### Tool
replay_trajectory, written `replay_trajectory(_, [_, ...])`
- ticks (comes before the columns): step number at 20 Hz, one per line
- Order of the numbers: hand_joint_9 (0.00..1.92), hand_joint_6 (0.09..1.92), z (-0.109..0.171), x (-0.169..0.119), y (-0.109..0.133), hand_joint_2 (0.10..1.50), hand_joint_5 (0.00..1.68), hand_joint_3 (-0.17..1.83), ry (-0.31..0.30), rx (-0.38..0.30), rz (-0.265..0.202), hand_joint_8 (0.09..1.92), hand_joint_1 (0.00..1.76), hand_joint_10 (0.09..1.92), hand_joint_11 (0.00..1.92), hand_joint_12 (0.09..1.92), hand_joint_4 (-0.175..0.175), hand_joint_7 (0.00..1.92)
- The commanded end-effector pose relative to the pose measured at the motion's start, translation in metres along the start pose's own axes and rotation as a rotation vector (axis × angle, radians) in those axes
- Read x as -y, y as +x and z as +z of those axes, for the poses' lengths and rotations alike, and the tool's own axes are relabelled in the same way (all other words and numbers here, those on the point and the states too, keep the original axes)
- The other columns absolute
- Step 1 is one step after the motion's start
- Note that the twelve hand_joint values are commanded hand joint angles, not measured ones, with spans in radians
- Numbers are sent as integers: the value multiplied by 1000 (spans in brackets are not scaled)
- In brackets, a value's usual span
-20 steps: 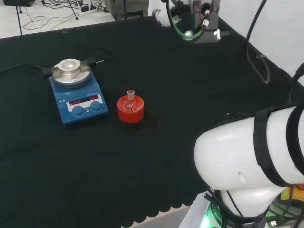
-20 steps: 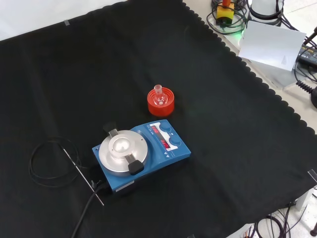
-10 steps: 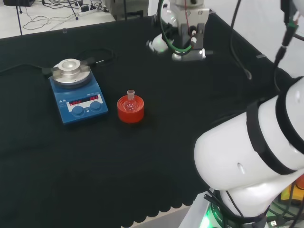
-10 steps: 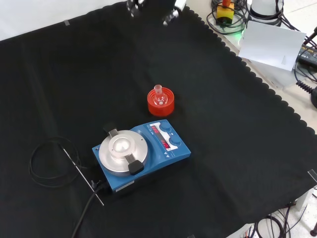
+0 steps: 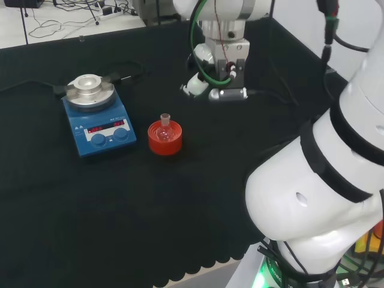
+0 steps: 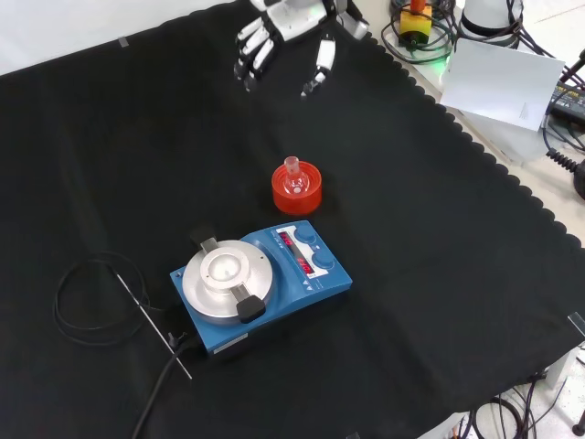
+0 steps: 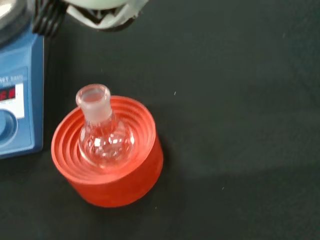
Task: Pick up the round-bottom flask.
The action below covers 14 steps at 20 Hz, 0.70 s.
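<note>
A small clear round-bottom flask [image 5: 165,123] [image 6: 293,176] [image 7: 104,136] sits upright in a red ribbed stand [image 5: 164,139] [image 6: 297,190] [image 7: 112,175] near the middle of the cloth. The hand [image 6: 283,41] hangs above the cloth, higher in the front view than the flask and well apart from it. Its fingers are straight and spread, with the thumb set apart, and nothing is between them. In the head view part of the hand [image 5: 207,90] shows below the wrist, right of and beyond the flask.
A blue hotplate stirrer [image 5: 96,116] [image 6: 256,285] [image 7: 15,95] with a round metal top stands close beside the stand. Its black cable [image 6: 91,302] and a thin metal probe [image 6: 151,322] lie on the cloth. The scalloped cloth edge [image 6: 475,146] runs along the front view's right.
The arm has swung in and lowered: the hand has come down from the front view's top edge toward the flask. Flask, stand and stirrer have not moved.
</note>
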<state>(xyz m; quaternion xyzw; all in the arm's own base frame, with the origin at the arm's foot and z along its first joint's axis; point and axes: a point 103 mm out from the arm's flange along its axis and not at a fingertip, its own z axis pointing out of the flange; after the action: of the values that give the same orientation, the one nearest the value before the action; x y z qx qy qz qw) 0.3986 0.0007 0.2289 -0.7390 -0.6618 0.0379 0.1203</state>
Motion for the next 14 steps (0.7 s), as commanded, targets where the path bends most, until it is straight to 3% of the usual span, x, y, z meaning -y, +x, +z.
replay_trajectory(1, [409,147,31,-22,16,627,630,628,16,-36,-27,650,918,685,129,1407,-24,188])
replay_trajectory(10, [423,191,56,-29,39,589,659,669,23,-41,-73,646,946,671,163,1396,-26,193])
replay_trajectory(14, [427,224,67,-27,46,574,672,680,37,-77,-79,644,961,667,195,1384,-26,191])
